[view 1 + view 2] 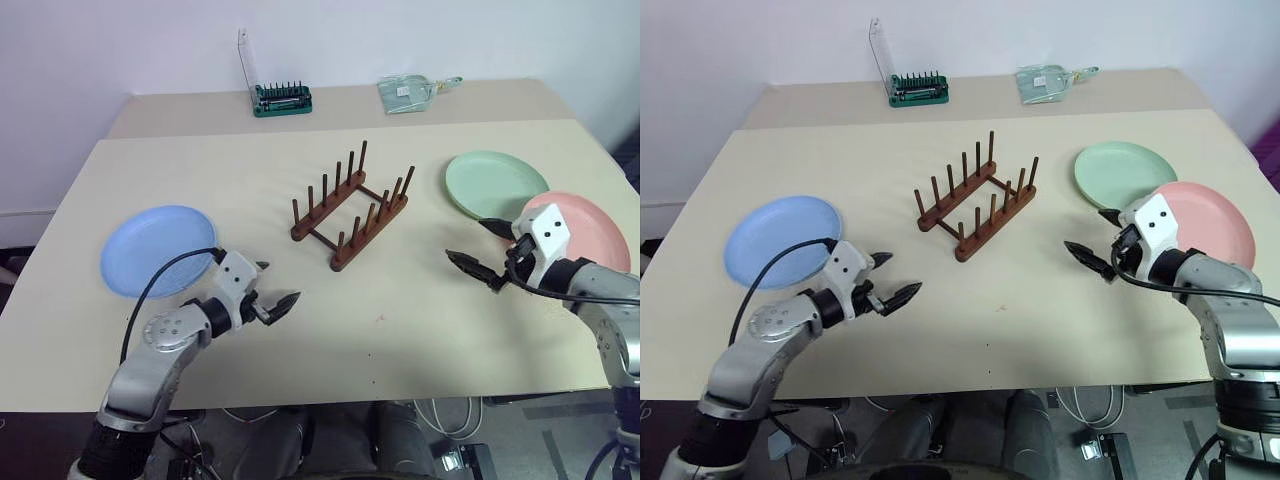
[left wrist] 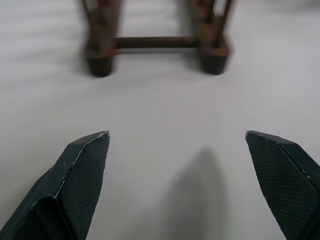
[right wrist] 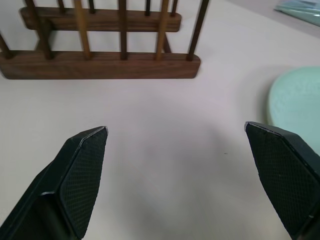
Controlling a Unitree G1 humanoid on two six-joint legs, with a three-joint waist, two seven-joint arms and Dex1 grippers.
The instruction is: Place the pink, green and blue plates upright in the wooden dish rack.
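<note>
1. Wooden dish rack (image 1: 350, 208) is seen at frame centre on the bench (image 1: 400, 320), empty.
2. Blue plate (image 1: 158, 250) lies flat at left; green plate (image 1: 495, 184) and pink plate (image 1: 585, 228) at right, overlapping.
3. Left hand (image 1: 276, 292) and right hand (image 1: 478, 246) are both spread open, nothing held.
4. Plates are judged light, stiff, slick; a rim grip is advised.
5. The pink plate's near edge is hidden by the right hand.

A lab or test room: a plain beige table (image 1: 420, 330) against a bare white wall (image 1: 400, 40), a green tool holder (image 1: 281, 98) at the back, loose cables (image 1: 450, 415) on the floor.
</note>
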